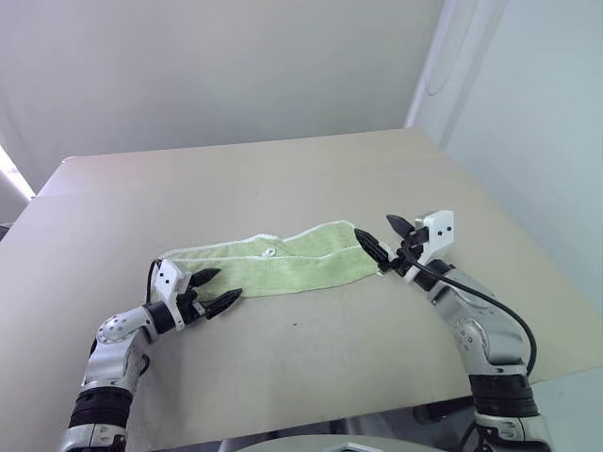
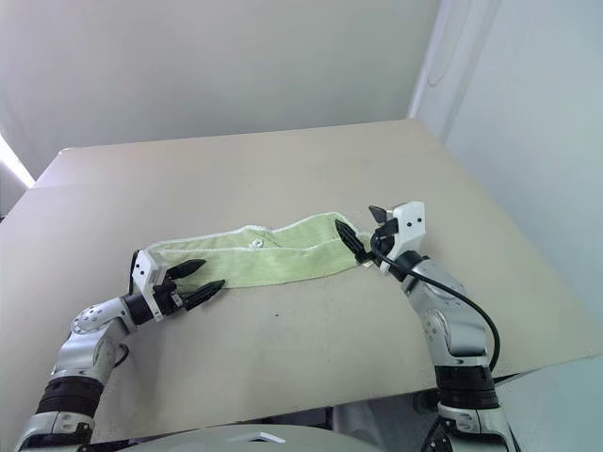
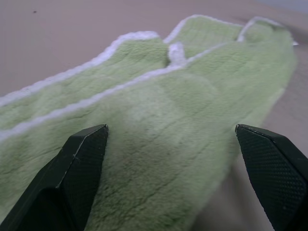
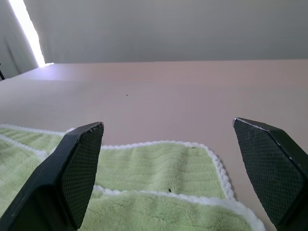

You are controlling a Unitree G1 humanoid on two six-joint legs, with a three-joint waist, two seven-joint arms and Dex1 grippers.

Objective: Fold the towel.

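A plain beige counter (image 1: pixel 311 358) fills a bare room of pale walls (image 1: pixel 207 66). On it we see the towel (image 1: pixel 283 264), a light green strip folded lengthwise with whitish edges and a small white label loop (image 1: pixel 269 251), no writing legible. Our left gripper (image 1: pixel 213 291) and right gripper (image 1: pixel 384 237) stand open at its two ends, holding nothing.

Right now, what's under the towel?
The towel lies folded lengthwise on the tan table, upper layer over lower. Whatever the cloth covers is hidden. Both pincers are open at its ends.
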